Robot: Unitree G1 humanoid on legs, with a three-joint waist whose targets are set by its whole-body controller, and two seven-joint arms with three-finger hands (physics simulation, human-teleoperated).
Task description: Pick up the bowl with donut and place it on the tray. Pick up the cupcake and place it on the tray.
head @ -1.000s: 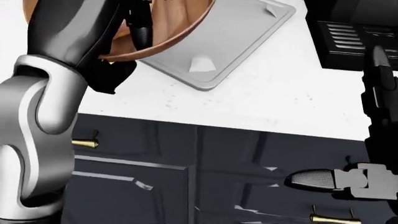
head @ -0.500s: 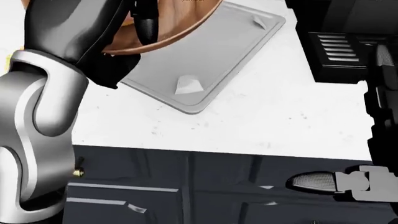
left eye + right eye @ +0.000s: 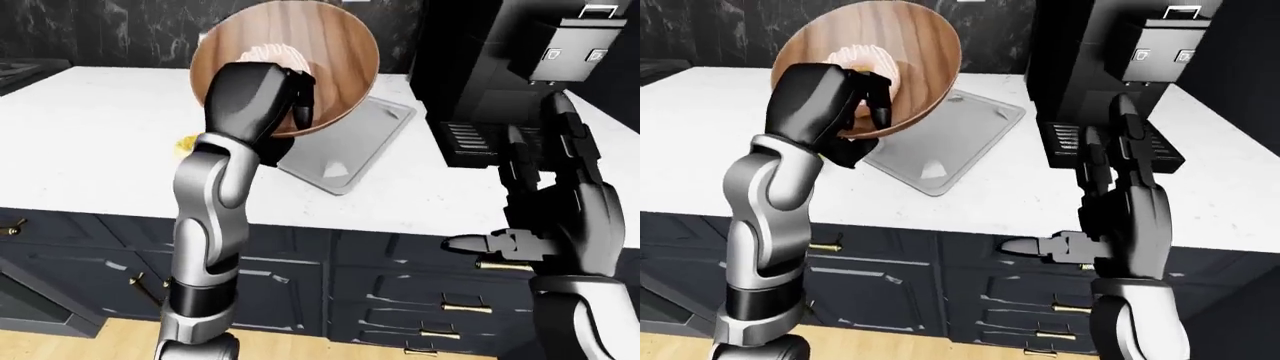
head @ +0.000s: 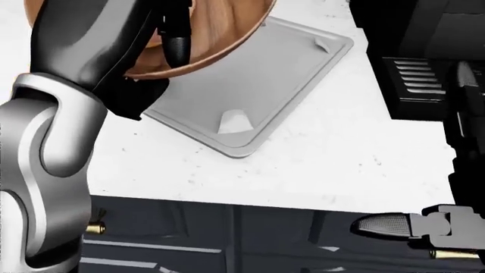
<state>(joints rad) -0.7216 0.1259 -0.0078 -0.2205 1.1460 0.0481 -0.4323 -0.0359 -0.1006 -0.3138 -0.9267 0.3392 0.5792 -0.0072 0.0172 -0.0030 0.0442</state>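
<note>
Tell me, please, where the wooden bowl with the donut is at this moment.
In the left-eye view the wooden bowl is top centre, lifted and tilted in the left hand, above the far-left end of the grey tray on the white counter.

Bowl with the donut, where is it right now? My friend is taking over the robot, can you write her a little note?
Left robot hand: shut on the wooden bowl, held up and tipped steeply toward the camera, donut inside.
Right robot hand: open, holds nothing, low beside the black machine.
Tray: on the white counter, nothing on it yet.
Cupcake: not clear in any view.
Done: bowl picked up.
Left: level the bowl so the donut stays in, set it on the tray, then find and move the cupcake.
</note>
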